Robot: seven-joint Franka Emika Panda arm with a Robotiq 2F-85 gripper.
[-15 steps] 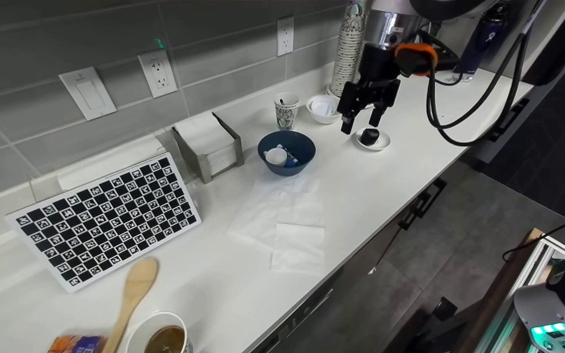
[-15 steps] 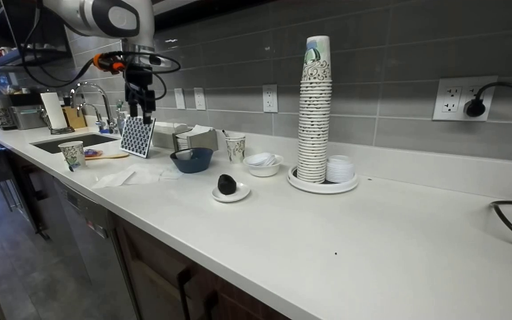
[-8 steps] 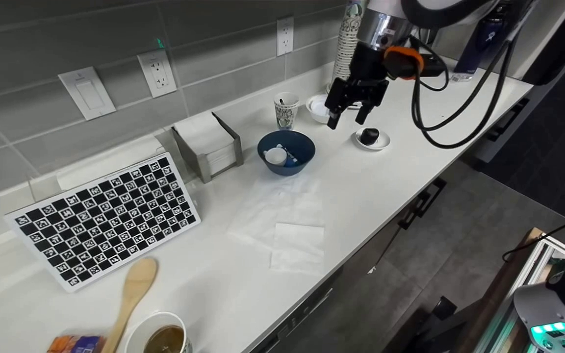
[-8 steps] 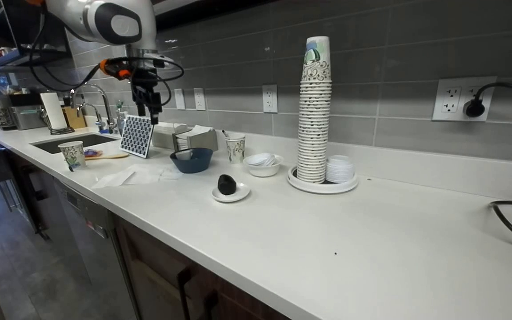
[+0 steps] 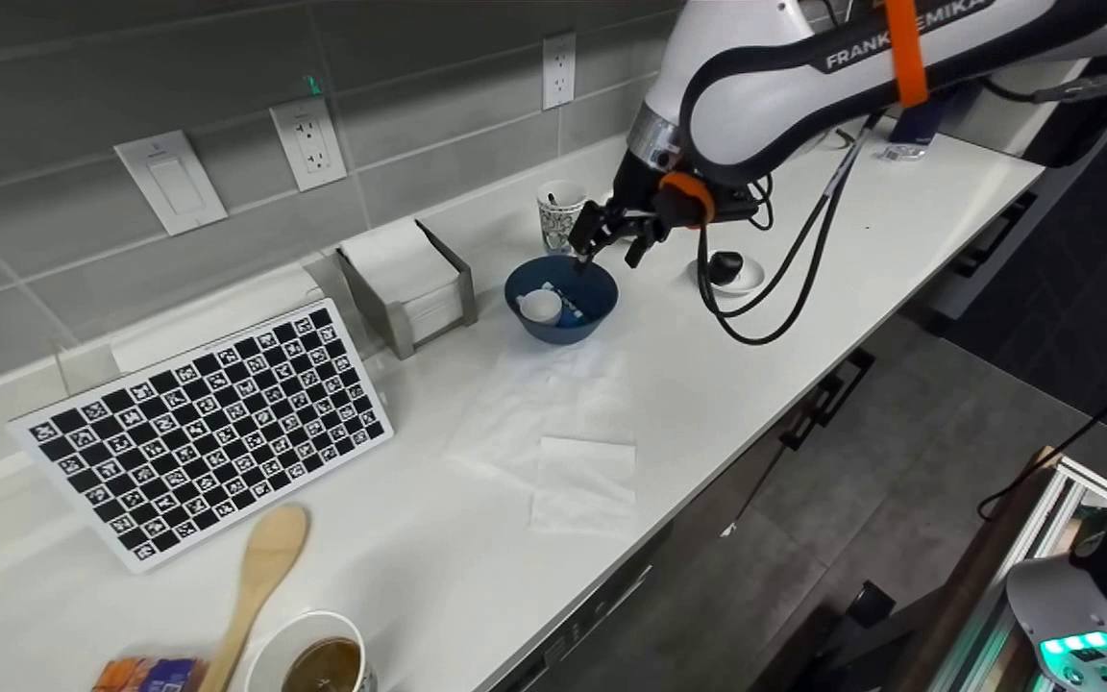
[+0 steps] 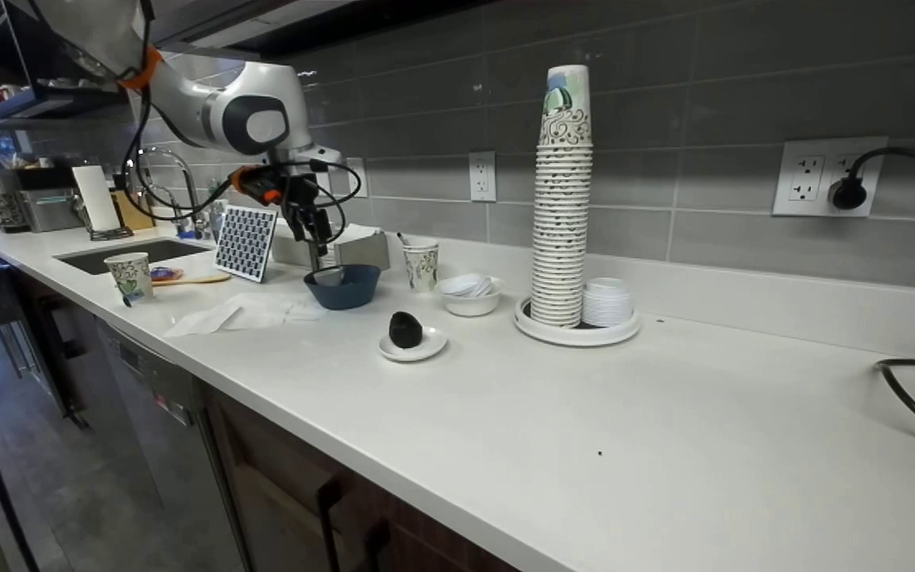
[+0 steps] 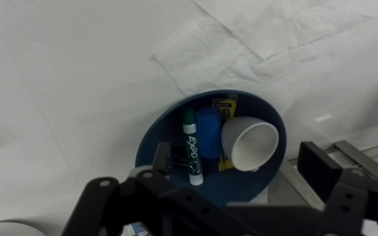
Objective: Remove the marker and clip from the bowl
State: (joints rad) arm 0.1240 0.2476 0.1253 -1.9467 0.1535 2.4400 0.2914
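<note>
The dark blue bowl (image 5: pixel 561 333) stands on the counter and also shows in an exterior view (image 6: pixel 345 296) and the wrist view (image 7: pixel 220 186). In it lies a green Expo marker (image 7: pixel 193 147) with a white end. A dark clip (image 7: pixel 179 155) lies left of the marker, with its thin wire handles against the marker; its body is hard to see. A blue cylinder (image 7: pixel 208 134), a tilted white cup (image 7: pixel 253 144) and a yellow packet (image 7: pixel 225 105) share the bowl. My gripper (image 7: pixel 238 160) is open and empty above the bowl, its left finger near the clip; it also shows in an exterior view (image 5: pixel 608 259).
A napkin holder (image 5: pixel 419 279) stands beside the bowl. Paper cups (image 5: pixel 559 216) stand behind it. A white dish (image 6: pixel 428 347) holds a dark avocado-like object (image 6: pixel 406 330). A white bowl (image 6: pixel 471 303) holds lids. A tall cup stack (image 6: pixel 561 206) stands farther off. Napkins (image 5: pixel 582 485) lie flat.
My gripper has come down and across to a place just above the bowl, tilting as it came. It is open throughout. The bowl and its contents have not moved.
</note>
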